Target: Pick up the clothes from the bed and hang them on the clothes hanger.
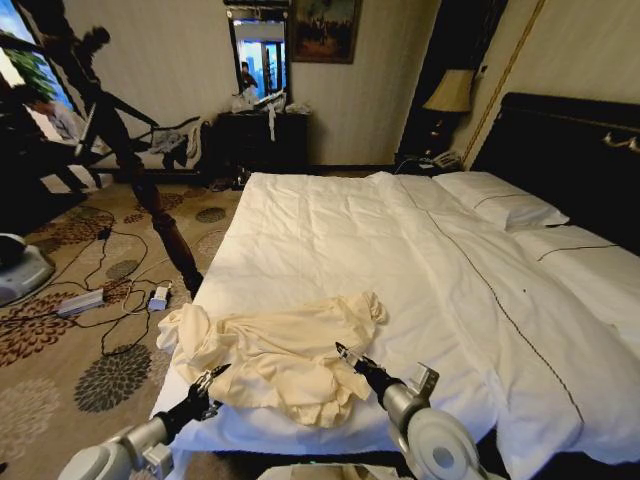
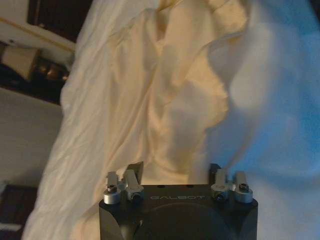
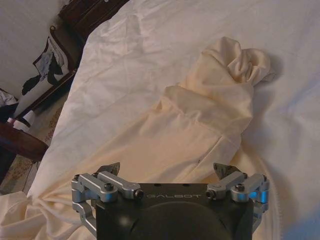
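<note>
Our left gripper [image 1: 213, 376] sits at the lower left of the head view, fingers spread wide, tips at the near edge of the cream shirt [image 1: 275, 355]. Lower centre, our right gripper [image 1: 348, 353] reaches over the same shirt, also spread wide and holding nothing. We see the shirt crumpled on the white duvet near the foot of the bed [image 1: 420, 250], one bunched sleeve [image 3: 240, 60] trailing toward the pillows [image 1: 497, 198].

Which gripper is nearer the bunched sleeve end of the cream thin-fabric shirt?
Right. The right gripper hovers over the shirt nearer that sleeve end; the left gripper is at the shirt's opposite, near edge.
</note>
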You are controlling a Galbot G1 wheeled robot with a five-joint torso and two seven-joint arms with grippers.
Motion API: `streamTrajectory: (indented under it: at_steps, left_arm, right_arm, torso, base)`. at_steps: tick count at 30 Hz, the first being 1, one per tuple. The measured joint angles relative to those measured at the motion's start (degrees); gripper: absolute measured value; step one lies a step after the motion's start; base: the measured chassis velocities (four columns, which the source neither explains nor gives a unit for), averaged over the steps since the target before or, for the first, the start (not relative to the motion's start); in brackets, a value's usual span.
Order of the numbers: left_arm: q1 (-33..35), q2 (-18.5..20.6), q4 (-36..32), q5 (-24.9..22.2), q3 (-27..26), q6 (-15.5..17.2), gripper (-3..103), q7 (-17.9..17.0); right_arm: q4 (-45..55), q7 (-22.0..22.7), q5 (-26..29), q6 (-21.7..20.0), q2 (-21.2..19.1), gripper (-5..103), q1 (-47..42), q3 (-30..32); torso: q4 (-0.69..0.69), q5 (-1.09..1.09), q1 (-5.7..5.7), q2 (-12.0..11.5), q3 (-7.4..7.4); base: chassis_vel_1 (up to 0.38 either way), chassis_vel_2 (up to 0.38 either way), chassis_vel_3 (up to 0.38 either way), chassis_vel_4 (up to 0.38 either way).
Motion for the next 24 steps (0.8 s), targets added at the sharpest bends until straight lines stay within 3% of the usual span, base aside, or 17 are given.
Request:
streamTrajectory:
  at_steps: [2,6,8,12,14,16,17,22,23,24]
  left_arm:
    - [0.09,-0.18,0.02,-0.01,0.2,-0.63,57,1.14]
    - [0.55,-0.45,-0.14,-0.59,0.45,-1.27,36,2.27]
    - [0.55,-0.45,-0.17,-1.2,0.46,-1.27,36,2.26]
    - [0.05,-0.45,0.29,-3.52,0.28,-1.16,15,1.82]
    - [-0.22,-0.48,0.45,-4.25,0.11,-1.04,15,1.78]
    - [-1.27,-0.52,0.66,-8.48,-0.39,0.3,4,1.71]
    - [-1.27,-0.52,0.66,-8.48,-0.39,0.3,4,1.71]
    - [-6.53,0.68,0.29,-26.5,-0.52,5.68,0,-1.07]
    - [-6.53,0.68,0.29,-26.5,-0.52,5.68,0,-1.07]
    - [-8.14,1.2,0.15,-30.86,-0.52,6.74,0,-2.06]
  right_arm:
    - [0.0,-0.02,-0.19,0.0,0.0,100,-0.04,0.0]
    - [0.0,-0.12,-0.78,-0.01,-0.01,100,-0.22,0.01]
    - [0.0,-0.16,-0.81,-0.01,-0.01,100,-0.25,0.02]
    - [-0.16,-0.37,-0.98,-0.01,0.17,100,-0.33,-0.25]
    - [-0.24,-0.4,-1.06,-0.02,0.22,100,-0.31,-0.33]
    - [-0.33,-0.42,-1.18,-0.06,0.26,100,-0.26,-0.44]
    - [-0.33,-0.42,-1.18,-0.06,0.26,100,-0.26,-0.44]
    - [-0.57,-0.36,-1.44,0.0,0.31,100,-0.17,-0.33]
    - [-0.57,-0.36,-1.44,0.0,0.31,100,-0.17,-0.33]
    - [-0.61,-0.35,-1.47,0.02,0.31,100,-0.17,-0.33]
  torso:
    - [0.0,-0.01,0.0,0.0,0.0]
    - [0.01,-0.01,0.0,0.0,0.0]
    - [0.0,-0.01,0.0,0.0,0.0]
    - [0.01,0.0,0.0,0.0,0.0]
    - [0.0,-0.01,0.0,0.0,0.0]
    - [0.01,-0.01,0.0,0.0,0.0]
    - [0.01,-0.01,0.0,0.0,0.0]
    - [0.0,-0.01,0.0,0.0,0.0]
    - [0.0,-0.01,0.0,0.0,0.0]
    - [0.0,-0.01,0.0,0.0,0.0]
  base:
    - [0.0,0.0,0.0,0.0]
    - [0.0,0.0,0.0,0.0]
    - [0.0,0.0,0.0,0.0]
    - [0.0,0.0,0.0,0.0]
    - [0.0,0.0,0.0,0.0]
    - [0.0,0.0,0.0,0.0]
    - [0.0,0.0,0.0,0.0]
    - [0.0,0.0,0.0,0.0]
    - [0.0,0.0,0.0,0.0]
    - [0.0,0.0,0.0,0.0]
